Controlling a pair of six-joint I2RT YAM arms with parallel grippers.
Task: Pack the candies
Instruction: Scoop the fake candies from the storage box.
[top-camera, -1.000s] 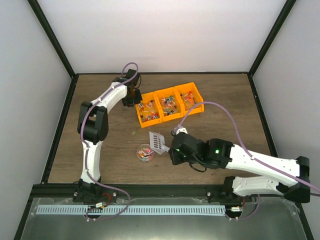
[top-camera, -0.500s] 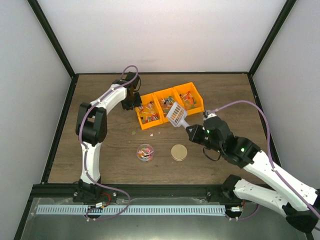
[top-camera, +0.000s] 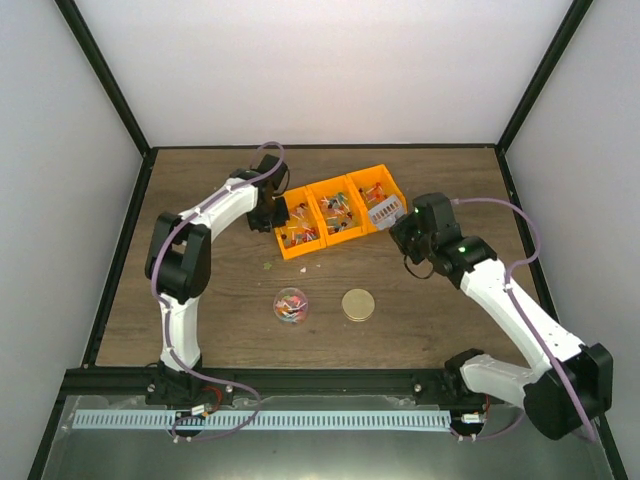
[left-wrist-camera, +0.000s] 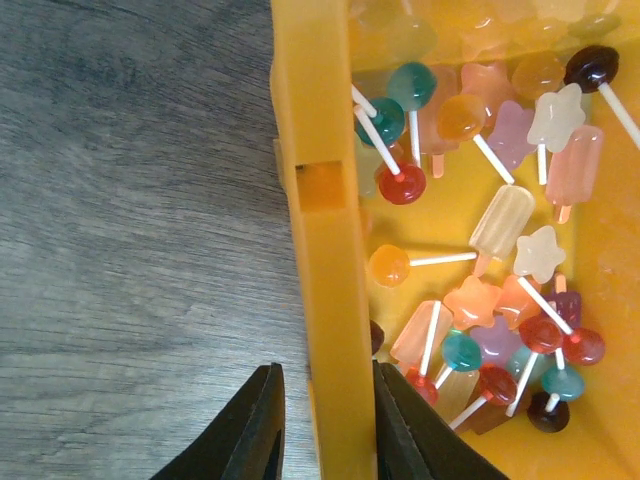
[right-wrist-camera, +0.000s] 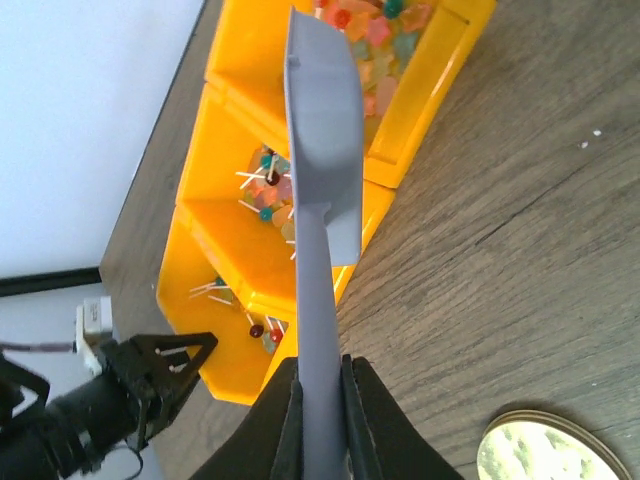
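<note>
Scoop poised over the orange bins for a pickup.

Right gripper is closed tight on the grey scoop's handle, with the blade above the rightmost bin and not yet among the candies, which lie in all three bins. More sit in the clear jar in front of the bins, with the gold lid beside it. Left gripper straddles the leftmost bin's outer wall, jaws narrowly parted; a firm clamp cannot be confirmed. Recommended: secure that wall first, tip the scoop's mouth down, drive it along the bin floor, and lift level.
</note>
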